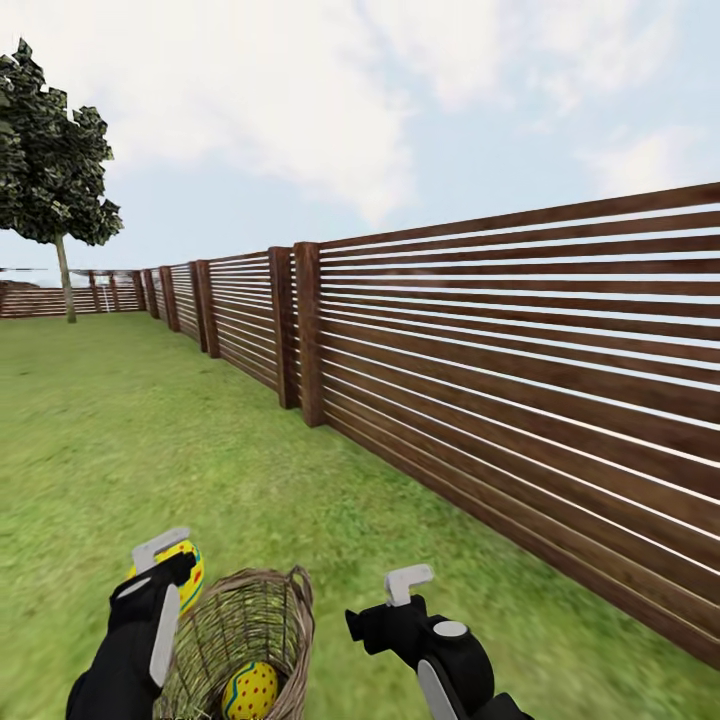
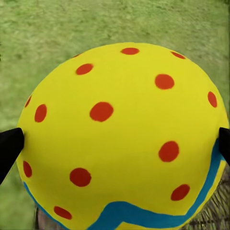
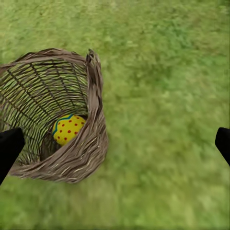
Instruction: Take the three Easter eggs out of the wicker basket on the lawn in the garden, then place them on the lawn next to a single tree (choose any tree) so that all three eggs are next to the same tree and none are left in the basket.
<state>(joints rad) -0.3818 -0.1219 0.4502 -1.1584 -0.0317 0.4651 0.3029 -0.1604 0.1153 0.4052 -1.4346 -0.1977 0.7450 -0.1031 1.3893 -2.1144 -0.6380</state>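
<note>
Left hand [image 1: 168, 568] clamped on a yellow red-dotted Easter egg [image 2: 120, 139], held just above the rim of the round brown open-weave wicker basket [image 3: 91, 143]. Right hand [image 3: 115, 143] fingers apart, empty, beside the basket over mottled green lawn [image 3: 167, 72]. Another egg [image 3: 68, 128] lies inside; possibly more hidden.

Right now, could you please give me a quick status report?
Left gripper shut on an egg. Right gripper open, empty, beside the basket. One egg in basket. Tree far off.
</note>
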